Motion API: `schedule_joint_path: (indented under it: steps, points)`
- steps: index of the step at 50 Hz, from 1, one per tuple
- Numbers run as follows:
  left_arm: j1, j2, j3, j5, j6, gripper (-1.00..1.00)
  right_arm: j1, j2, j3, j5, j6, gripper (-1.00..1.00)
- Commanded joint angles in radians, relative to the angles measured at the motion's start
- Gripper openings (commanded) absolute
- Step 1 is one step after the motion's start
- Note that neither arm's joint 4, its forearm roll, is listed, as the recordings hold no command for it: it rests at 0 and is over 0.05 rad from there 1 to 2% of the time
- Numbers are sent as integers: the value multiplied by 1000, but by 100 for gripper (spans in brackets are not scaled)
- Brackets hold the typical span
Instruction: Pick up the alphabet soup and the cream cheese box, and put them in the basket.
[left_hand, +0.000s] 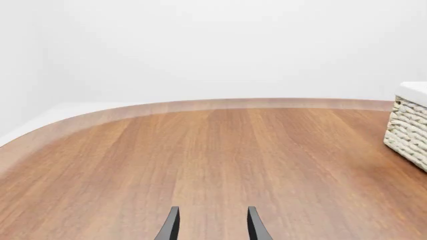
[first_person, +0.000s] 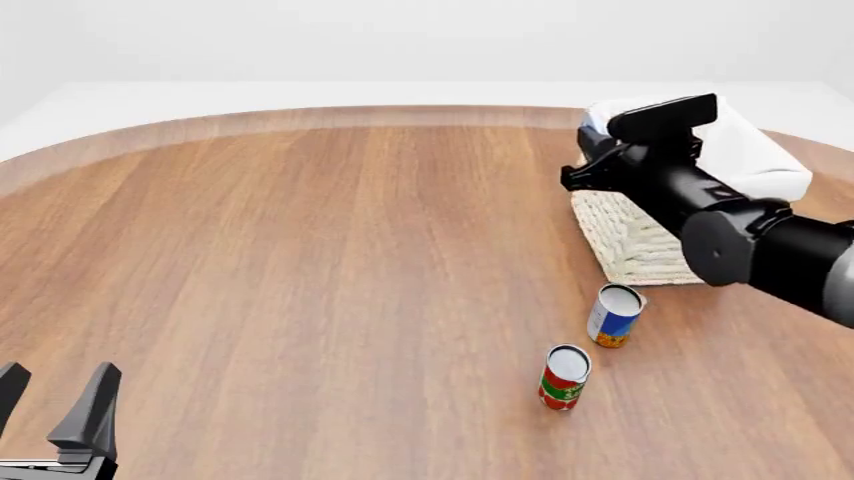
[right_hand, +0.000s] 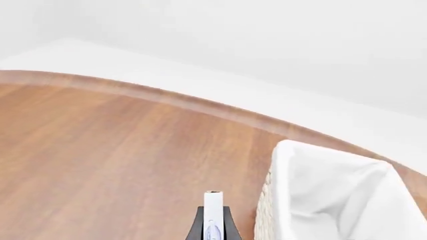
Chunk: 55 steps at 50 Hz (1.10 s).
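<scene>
The cream cheese box (right_hand: 213, 202) shows edge-on as a thin white and blue slab, and my right gripper (right_hand: 213, 214) is shut on it. It hangs in the air just outside the rim of the basket (right_hand: 313, 190), over the table. From the front, the right gripper (first_person: 579, 172) is raised at the left side of the basket (first_person: 627, 240), and the box shows there. The alphabet soup (first_person: 615, 315) stands on the table in front of the basket. My left gripper (first_person: 60, 400) is open and empty at the near left, far from both.
A red and green can (first_person: 565, 377) stands just in front of the alphabet soup. The right arm (first_person: 747, 235) crosses over the basket's front. The basket's woven corner (left_hand: 408, 130) shows in the left wrist view. The table's curved far edge (first_person: 334, 118) runs behind.
</scene>
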<state>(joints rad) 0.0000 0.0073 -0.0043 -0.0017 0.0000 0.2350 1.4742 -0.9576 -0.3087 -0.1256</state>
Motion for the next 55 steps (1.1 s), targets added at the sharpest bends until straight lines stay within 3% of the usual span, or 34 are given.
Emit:
schedule_joint_path:
  steps: [1,14,26,55]
  points:
    - [0,0,0,0,0,100,-43,-52,-13,20,-9,-100]
    - [0,0,0,0,0,100,-96,-68,-46,57,-12,-100]
    - [0,0,0,0,0,100,-148,-30,-154,122,-39,-100]
    - [0,0,0,0,0,100,-277,172,-384,238,-79,-100]
